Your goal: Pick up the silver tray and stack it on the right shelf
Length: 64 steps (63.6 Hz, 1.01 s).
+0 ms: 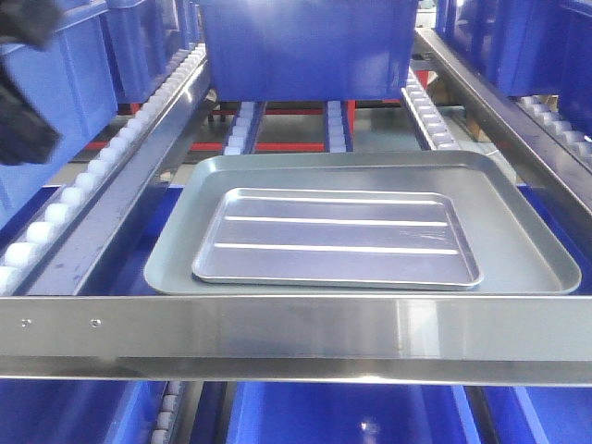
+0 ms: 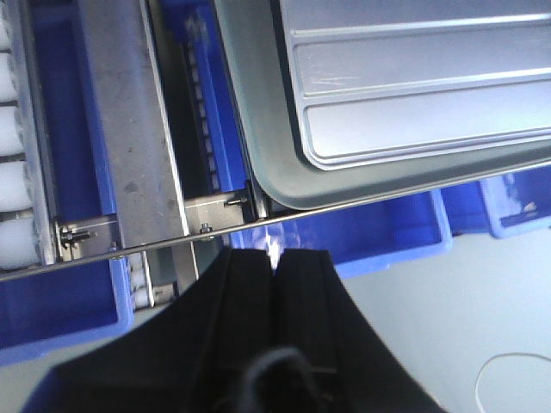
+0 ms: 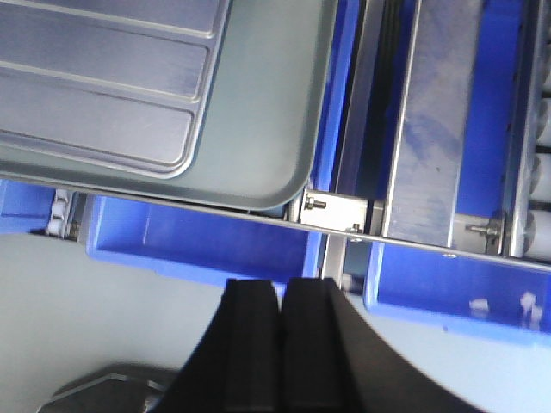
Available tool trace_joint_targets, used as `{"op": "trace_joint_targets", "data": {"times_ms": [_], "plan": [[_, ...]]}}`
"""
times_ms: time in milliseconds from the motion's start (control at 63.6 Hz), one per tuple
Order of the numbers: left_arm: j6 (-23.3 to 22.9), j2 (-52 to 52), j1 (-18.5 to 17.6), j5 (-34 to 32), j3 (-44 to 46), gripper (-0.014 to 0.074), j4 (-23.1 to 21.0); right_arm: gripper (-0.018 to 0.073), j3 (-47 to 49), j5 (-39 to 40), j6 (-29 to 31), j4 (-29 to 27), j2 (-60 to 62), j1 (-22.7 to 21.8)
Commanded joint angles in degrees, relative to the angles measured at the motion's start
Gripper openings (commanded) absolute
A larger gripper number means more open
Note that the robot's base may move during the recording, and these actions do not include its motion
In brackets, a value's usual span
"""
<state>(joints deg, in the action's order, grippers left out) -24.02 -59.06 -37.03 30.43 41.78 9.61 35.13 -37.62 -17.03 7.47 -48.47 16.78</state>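
The silver tray (image 1: 338, 239), shiny with two long raised ridges, lies flat inside a larger dull grey tray (image 1: 176, 254). Both rest on the middle shelf, behind its brushed-steel front bar (image 1: 296, 328). In the left wrist view my left gripper (image 2: 275, 258) is shut and empty, just in front of the bar, with the silver tray (image 2: 422, 86) beyond it to the right. The right wrist view shows my right gripper (image 3: 281, 288) also shut and empty, short of the bar, with the silver tray (image 3: 95, 86) beyond it to the left. Neither gripper touches a tray.
White roller rails (image 1: 83, 185) line the shelf's left side. A blue bin (image 1: 305, 46) stands at the back of the shelf, with more blue bins (image 1: 55, 83) on the left rack and below (image 3: 207, 241). A black blurred shape (image 1: 23, 111) fills the upper left.
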Motion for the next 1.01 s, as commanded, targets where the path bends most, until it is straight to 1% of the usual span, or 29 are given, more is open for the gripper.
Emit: {"op": "trace_joint_targets", "data": {"times_ms": [0,79,204,330,456,550,660,990], "plan": [[0.53,7.08,-0.30,-5.79,-1.06,-0.0101,0.98,0.0057,-1.51,5.79,2.09,1.07,7.41,0.41],[2.68,12.92,-0.30,-6.06,-2.61,-0.0101,0.99,0.0057,-2.93,5.93,3.32,1.07,14.63,0.89],[6.65,23.14,-0.30,-5.04,-3.78,-0.0101,0.99,0.0057,-3.32,5.10,3.39,1.07,24.70,1.58],[7.63,32.68,-0.30,-5.02,-4.65,-0.0101,0.99,0.0057,-3.32,5.03,3.39,1.07,33.69,1.63],[7.63,39.10,-0.30,-5.02,-6.14,-0.0101,0.99,0.0057,-3.32,5.03,3.39,1.07,38.51,1.63],[7.63,41.12,-0.30,-5.02,-7.43,-0.0101,0.99,0.0057,-3.32,5.09,3.39,1.14,38.93,1.63],[7.63,41.12,-0.30,-4.82,-8.13,-0.0101,-0.06,0.0057,-3.32,4.34,3.32,1.08,38.93,1.63],[7.63,41.12,-0.30,-4.82,-8.13,-0.0101,-0.06,0.0057,-3.32,4.25,3.32,1.08,38.93,1.63]]}}
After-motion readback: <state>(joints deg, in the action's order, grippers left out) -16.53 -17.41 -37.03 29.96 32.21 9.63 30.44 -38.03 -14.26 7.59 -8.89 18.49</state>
